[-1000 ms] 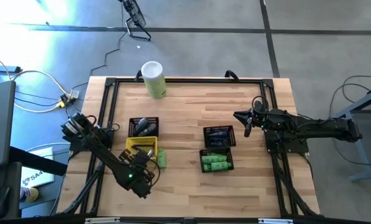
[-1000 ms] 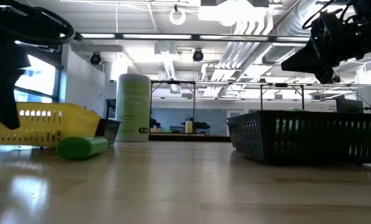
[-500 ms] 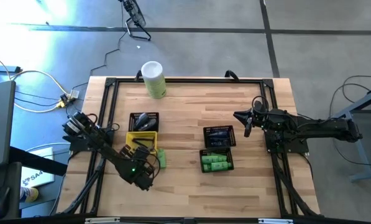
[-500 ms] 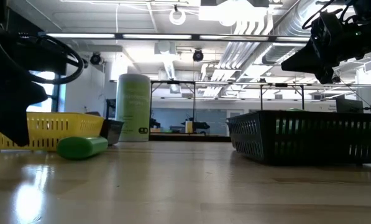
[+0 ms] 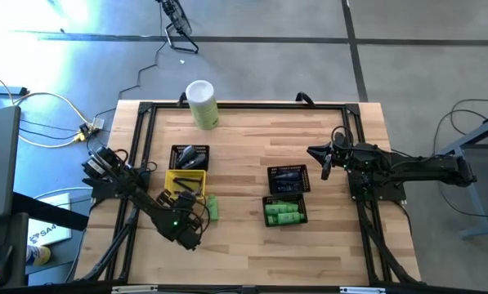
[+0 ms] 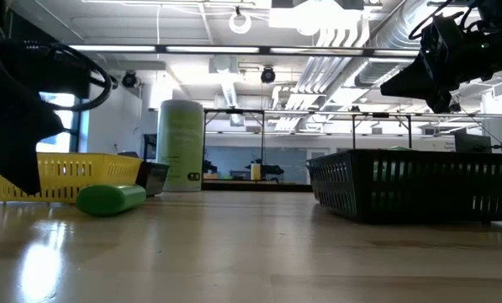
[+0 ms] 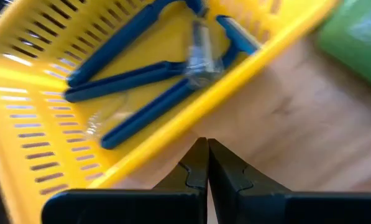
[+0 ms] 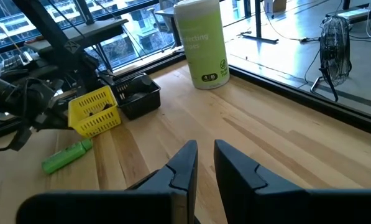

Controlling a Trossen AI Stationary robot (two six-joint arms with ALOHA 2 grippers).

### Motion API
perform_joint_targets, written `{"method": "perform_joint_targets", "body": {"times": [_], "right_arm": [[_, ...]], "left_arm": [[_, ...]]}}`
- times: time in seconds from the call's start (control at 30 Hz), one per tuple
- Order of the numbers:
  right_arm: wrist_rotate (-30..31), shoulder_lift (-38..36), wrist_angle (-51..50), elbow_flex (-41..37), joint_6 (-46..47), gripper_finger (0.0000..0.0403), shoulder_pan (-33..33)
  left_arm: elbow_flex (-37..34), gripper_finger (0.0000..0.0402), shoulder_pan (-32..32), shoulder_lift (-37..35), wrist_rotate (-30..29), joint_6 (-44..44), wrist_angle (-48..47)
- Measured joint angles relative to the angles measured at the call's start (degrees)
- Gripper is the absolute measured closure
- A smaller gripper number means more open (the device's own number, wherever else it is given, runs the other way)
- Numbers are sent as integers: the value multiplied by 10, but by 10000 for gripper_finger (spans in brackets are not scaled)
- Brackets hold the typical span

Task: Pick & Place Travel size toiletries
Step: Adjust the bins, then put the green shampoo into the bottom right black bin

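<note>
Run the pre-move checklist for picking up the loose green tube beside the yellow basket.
1. Green tube lies free on the table, beside the yellow basket: ok.
2. Left claw shut, empty; must open first: not ok.
3. Left claw aimed at the tube: not ok, it faces the basket wall.
4. Right claw hangs clear, far from the tube: ok.
5. Room in black basket of green items: cannot tell.
</note>
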Motion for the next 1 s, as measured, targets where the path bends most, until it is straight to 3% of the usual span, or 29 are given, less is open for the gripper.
{"method": "perform_joint_targets", "body": {"times": [0.23, 0.47, 0.87, 1.0], "right_arm": [[0, 0, 0, 0, 0, 357, 0], [0, 0, -3, 0, 4, 357, 0], [0, 0, -3, 0, 0, 357, 0], [0, 0, -3, 0, 0, 357, 0]], "left_arm": [[38, 401, 0, 0, 8, 2, 12], [104, 401, 0, 0, 71, -19, 29], [155, 401, 0, 0, 55, -32, 134], [155, 388, 1, 0, 54, -91, 131]]}}
